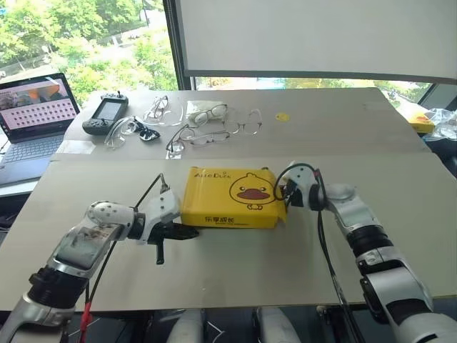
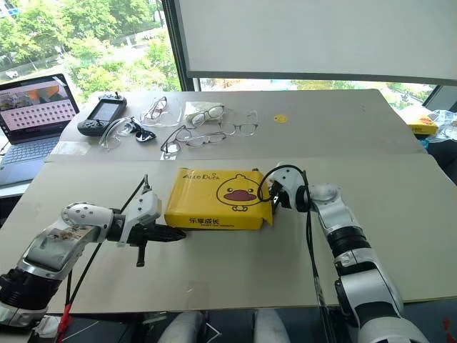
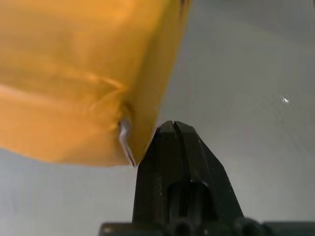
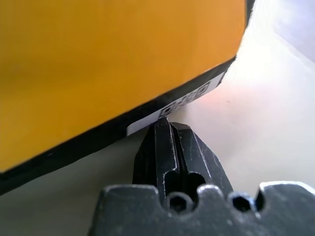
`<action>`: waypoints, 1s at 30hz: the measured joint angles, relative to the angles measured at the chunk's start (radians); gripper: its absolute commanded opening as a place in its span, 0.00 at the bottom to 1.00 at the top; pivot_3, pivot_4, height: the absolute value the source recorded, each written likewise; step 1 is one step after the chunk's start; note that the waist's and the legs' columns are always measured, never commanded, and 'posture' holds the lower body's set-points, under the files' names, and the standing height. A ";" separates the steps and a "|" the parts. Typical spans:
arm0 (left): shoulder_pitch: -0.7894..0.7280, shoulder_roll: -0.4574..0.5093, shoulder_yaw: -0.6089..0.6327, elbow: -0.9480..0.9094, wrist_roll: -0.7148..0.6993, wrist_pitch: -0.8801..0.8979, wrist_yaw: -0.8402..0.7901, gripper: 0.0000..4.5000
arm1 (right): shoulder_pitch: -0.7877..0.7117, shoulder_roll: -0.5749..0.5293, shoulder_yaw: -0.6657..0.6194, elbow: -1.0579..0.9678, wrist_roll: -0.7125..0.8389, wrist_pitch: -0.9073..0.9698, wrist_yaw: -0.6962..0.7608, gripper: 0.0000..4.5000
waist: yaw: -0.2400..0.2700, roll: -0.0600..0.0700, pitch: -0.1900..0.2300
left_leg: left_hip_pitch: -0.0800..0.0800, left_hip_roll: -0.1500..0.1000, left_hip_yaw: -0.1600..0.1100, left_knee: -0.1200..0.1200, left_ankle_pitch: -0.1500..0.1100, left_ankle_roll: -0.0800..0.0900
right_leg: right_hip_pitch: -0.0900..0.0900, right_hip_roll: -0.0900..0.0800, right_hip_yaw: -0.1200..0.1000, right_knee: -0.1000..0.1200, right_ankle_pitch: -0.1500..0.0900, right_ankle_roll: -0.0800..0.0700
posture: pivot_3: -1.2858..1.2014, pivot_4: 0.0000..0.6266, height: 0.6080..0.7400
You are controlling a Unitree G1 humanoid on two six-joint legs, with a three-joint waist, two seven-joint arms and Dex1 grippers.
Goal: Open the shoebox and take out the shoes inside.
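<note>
— Both grippers, left (image 1: 187, 232) and right (image 1: 283, 191), are pinched closed and empty, flanking the shoebox (image 1: 232, 197) at frame centre.
— Lid's still on; next we pry its edge upward.

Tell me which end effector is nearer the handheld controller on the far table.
Left. The left end effector sits at the shoebox's near-left corner, below the controller; the right end effector is at the box's right end.

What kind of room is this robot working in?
Probably an office or lab set up for testing. A laptop sits open at the table's far left, a handheld controller lies beside several pairs of glasses, and a big window shows trees outside. A yellow shoebox waits between the robot's arms.
</note>
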 measured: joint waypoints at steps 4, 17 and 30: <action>0.020 0.025 0.011 -0.009 -0.014 0.014 0.004 0.00 | 0.027 -0.059 0.007 -0.081 0.009 0.081 0.098 0.01 | 0.006 0.000 0.000 | 0.000 0.000 0.000 0.000 0.000 0.000 | 0.000 0.000 -0.001 0.001 0.000 0.000 | 0.52 0.24 1.00; 0.013 0.011 0.256 0.160 -0.021 -0.072 0.166 0.00 | 0.077 -0.154 -0.048 -0.107 0.022 0.183 0.127 0.01 | 0.006 -0.001 -0.001 | 0.007 0.000 0.001 0.001 0.000 0.000 | 0.007 -0.001 0.000 -0.001 -0.004 0.006 | 0.52 0.24 1.00; -0.051 -0.290 0.098 0.355 0.150 -0.260 0.401 0.00 | 0.040 -0.020 -0.047 -0.090 0.012 0.156 0.051 0.01 | 0.001 -0.002 -0.001 | 0.009 0.002 0.009 -0.002 0.000 -0.001 | 0.003 0.001 0.008 0.002 0.000 -0.001 | 0.52 0.24 1.00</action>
